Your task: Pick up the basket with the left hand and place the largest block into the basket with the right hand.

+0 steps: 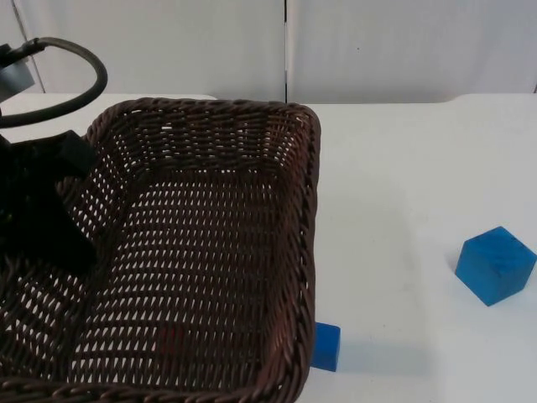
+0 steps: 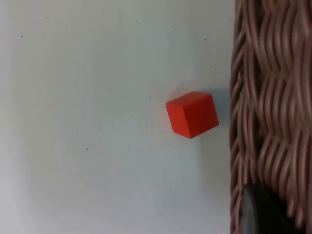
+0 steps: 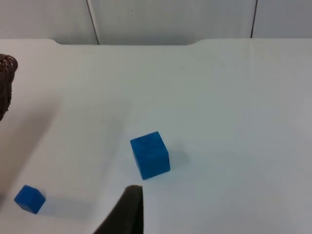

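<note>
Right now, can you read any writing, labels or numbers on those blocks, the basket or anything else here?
No readable text anywhere.
Large blue block: plain faces, no marks.
Small blue block: plain.
Red block: plain.
Basket: bare brown wicker, no tag, held at its rim by the left gripper.
Table and grey wall: no print or signs.
</note>
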Motion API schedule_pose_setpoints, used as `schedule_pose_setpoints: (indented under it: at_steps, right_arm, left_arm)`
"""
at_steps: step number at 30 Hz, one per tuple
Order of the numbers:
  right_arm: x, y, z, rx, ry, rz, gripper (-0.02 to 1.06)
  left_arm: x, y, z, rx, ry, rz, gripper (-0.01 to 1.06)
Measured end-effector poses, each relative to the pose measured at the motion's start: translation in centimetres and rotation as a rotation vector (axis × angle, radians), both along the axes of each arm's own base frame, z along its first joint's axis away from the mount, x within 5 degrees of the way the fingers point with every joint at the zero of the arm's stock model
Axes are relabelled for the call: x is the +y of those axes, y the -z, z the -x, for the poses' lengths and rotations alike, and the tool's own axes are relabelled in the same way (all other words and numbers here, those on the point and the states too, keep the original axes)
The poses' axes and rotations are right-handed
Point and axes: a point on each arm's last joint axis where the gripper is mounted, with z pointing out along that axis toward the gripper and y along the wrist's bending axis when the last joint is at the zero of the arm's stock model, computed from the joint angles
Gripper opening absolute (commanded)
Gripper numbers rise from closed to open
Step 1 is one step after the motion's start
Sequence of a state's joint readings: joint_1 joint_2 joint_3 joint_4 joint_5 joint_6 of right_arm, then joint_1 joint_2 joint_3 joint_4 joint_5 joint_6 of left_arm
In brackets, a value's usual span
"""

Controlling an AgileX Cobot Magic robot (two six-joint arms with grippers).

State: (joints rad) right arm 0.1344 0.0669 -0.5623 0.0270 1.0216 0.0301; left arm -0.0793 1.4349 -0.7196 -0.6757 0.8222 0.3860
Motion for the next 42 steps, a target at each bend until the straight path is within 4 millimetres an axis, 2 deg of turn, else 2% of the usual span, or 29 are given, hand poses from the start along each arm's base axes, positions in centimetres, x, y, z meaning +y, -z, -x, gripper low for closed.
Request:
schedule_pose_setpoints:
  at_steps: [5, 8, 9, 12, 13, 18, 19, 25, 26, 31, 42]
  right_arm:
    - [0.3, -1.2, -2.0, 0.060, 0.001, 0.008, 1.05]
    - [0.6, -2.0, -4.2, 0.120, 0.001, 0.016, 1.05]
    - [0.6, -2.0, -4.2, 0.120, 0.001, 0.016, 1.05]
    - [0.9, -2.6, -7.0, 0.181, 0.002, 0.023, 1.05]
    - [0.9, -2.6, -7.0, 0.181, 0.002, 0.023, 1.05]
    - [1.5, -3.5, -11.2, 0.286, 0.003, 0.037, 1.05]
    - [1.5, -3.5, -11.2, 0.286, 0.003, 0.037, 1.05]
    - [2.2, -3.8, -16.4, 0.396, 0.005, 0.051, 1.05]
    - [2.2, -3.8, -16.4, 0.396, 0.005, 0.051, 1.05]
    - [2.6, -3.6, -19.2, 0.461, -0.001, 0.065, 1.05]
    - [2.8, -2.7, -21.0, 0.506, -0.016, 0.082, 1.05]
  left_arm:
    - [0.0, 0.0, 0.0, 0.000, 0.001, -0.002, 0.00]
    - [0.0, 0.0, 0.0, 0.000, 0.001, -0.002, 0.00]
    - [0.0, 0.0, 0.0, 0.000, 0.001, -0.002, 0.00]
    - [0.0, 0.0, 0.0, 0.000, 0.001, -0.002, 0.00]
    - [0.0, 0.0, 0.0, 0.000, 0.001, -0.002, 0.00]
    - [0.0, 0.0, 0.0, 0.000, 0.001, -0.002, 0.00]
    - [0.0, 0.0, 0.0, 0.000, 0.001, -0.002, 0.00]
    - [0.0, 0.0, 0.0, 0.000, 0.001, -0.002, 0.00]
    - [0.0, 0.0, 0.0, 0.000, 0.001, -0.002, 0.00]
    - [0.0, 0.0, 0.0, 0.000, 0.001, -0.002, 0.00]
    - [0.0, 0.0, 0.0, 0.000, 0.001, -0.002, 0.00]
